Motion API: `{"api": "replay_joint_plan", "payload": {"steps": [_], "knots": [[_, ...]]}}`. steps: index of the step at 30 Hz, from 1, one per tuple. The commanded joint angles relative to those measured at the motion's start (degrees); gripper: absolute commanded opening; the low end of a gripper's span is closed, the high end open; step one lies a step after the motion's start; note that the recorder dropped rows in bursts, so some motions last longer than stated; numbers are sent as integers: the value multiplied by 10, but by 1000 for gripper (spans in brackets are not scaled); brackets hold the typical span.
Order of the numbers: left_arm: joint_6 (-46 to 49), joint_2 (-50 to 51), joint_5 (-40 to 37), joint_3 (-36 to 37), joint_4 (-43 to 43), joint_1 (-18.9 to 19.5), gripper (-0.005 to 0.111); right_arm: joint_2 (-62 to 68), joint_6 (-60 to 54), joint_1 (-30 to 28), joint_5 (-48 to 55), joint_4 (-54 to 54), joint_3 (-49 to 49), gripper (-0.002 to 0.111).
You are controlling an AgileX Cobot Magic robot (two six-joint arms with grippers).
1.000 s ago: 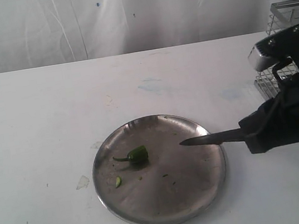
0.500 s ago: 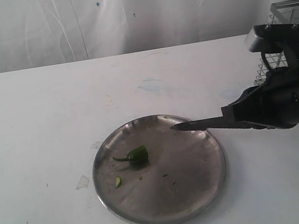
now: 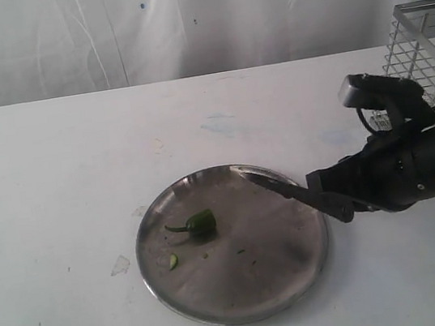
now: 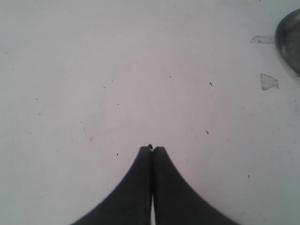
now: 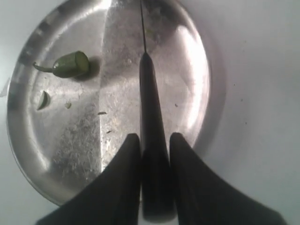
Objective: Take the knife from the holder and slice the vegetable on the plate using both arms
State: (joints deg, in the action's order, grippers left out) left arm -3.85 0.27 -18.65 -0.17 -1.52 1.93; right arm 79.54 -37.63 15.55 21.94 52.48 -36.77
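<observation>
The steel plate [image 3: 299, 270] lies near the table's middle, and the dark green vegetable [image 3: 200, 223] with its curved stem rests on the plate's left part. My right gripper [image 3: 331, 197] is shut on the knife's black handle [image 5: 151, 108]; the dark blade [image 3: 274, 185] points left over the plate's right half, well short of the vegetable [image 5: 70, 63]. The plate [image 5: 192, 56] fills the left and middle of the right wrist view. My left gripper [image 4: 152, 149] is shut and empty over bare table, outside the exterior view. The wire holder [image 3: 429, 41] stands at the far right.
A small green slice [image 3: 172, 261] and tiny crumbs lie on the plate below the vegetable. A scrap of clear tape [image 3: 120, 265] sits on the table left of the plate, also visible as a scrap [image 4: 269, 81] in the left wrist view. A white curtain hangs behind.
My right gripper has moved left and rolled, carrying the knife further over the plate; the blade tip now points up-left near the plate's far rim. The vegetable has not moved.
</observation>
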Motion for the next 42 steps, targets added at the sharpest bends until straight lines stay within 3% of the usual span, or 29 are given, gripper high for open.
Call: {"api": "replay_joint_plan", "payload": {"steps": [1, 17, 25, 36, 39, 42], "knots": [[-1, -3, -11, 2, 2, -3, 0, 41, -3, 1, -5, 4, 2, 0], [-1, -3, -11, 2, 2, -3, 0, 126, -14, 1, -42, 2, 2, 1], [-1, -3, -11, 2, 2, -3, 0, 126, -14, 1, -36, -7, 2, 24], [-1, -3, -11, 2, 2, -3, 0, 126, -54, 1, -40, -10, 2, 28], [-1, -3, -11, 2, 2, -3, 0, 126, -73, 1, -40, -10, 2, 40], [-1, -3, -11, 2, 2, -3, 0, 127, -73, 1, -40, -10, 2, 43]]}}
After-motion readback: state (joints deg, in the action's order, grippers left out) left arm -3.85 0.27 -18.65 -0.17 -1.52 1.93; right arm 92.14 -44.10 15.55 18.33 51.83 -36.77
